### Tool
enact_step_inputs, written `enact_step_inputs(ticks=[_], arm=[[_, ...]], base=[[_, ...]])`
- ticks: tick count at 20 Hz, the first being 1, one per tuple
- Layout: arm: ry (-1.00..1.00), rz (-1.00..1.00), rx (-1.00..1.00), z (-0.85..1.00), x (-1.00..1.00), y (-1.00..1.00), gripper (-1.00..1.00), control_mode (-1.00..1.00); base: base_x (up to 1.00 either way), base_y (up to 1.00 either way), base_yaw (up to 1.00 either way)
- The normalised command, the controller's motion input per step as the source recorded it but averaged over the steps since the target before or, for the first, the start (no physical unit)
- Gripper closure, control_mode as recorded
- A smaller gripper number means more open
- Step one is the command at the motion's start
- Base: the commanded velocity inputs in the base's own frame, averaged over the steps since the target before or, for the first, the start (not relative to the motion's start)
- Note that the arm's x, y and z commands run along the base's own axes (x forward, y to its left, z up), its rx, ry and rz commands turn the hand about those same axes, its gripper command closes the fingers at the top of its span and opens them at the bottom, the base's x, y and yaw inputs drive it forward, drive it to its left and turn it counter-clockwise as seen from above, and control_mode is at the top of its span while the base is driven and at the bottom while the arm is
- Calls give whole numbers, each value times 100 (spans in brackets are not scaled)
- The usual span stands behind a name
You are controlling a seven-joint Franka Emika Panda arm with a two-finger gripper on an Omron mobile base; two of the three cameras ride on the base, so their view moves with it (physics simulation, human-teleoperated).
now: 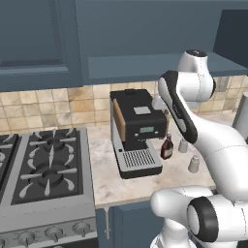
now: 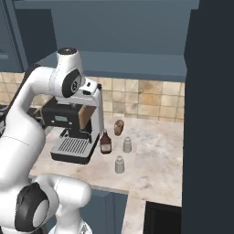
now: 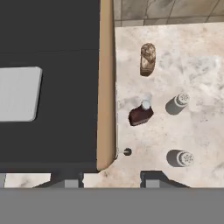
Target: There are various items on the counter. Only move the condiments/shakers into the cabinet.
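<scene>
While I hold the arm high over the counter, this is how things lie below the hand.

Gripper: the gripper (image 3: pixel 109 180) points straight down, above the right edge of the coffee machine (image 3: pixel 48 83); its two dark tips stand well apart with nothing between them.

Bottle: the dark bottle (image 3: pixel 140 114) sits on the counter (image 3: pixel 197 65) just ahead of the gripper and a little to the right, far below it. It is the nearest task thing. It stands upright, just beside the machine, apart from it.

Near shaker: one shaker (image 3: pixel 180 158) stands to the right of the gripper, level with the fingertips in the hand view, upright.

Far shaker: the second shaker (image 3: pixel 178 103) stands further ahead and to the right, just beyond the bottle, upright.

Other item: a brown-topped cylinder (image 3: pixel 147 59) stands furthest ahead, near the tiled wall; I judge it is not to be moved.

Cabinet: the cabinet (image 2: pixel 137 64) is above the counter, higher than the hand; its shelf floor runs over the machine.

Count: one bottle, two shakers, one brown-topped cylinder, one coffee machine.

Judgement: all three condiments are on the counter, so the task looks barely begun. The next move should be down and slightly forward-right to the bottle; the machine's edge close by could foul a finger.
</scene>
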Motion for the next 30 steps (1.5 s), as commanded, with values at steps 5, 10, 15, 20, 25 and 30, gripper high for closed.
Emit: enact_step_inputs(ticks=[5,10,15,20,25,30], arm=[[0,-11,0,-11,-5,-29,-100,-100],[1,-29,1,-48,-29,-99,-100,-100],[5,-28,0,-56,-6,-87,-100,-100],[0,-4,-3,-50,1,-21,-100,-100],[0,0,-6,-58,1,-3,-100,-100],[0,0,-6,-58,0,0,-100,-100]], base=[[0,0,0],[0,0,0],[0,0,0],[0,0,0],[0,0,0],[0,0,0]])
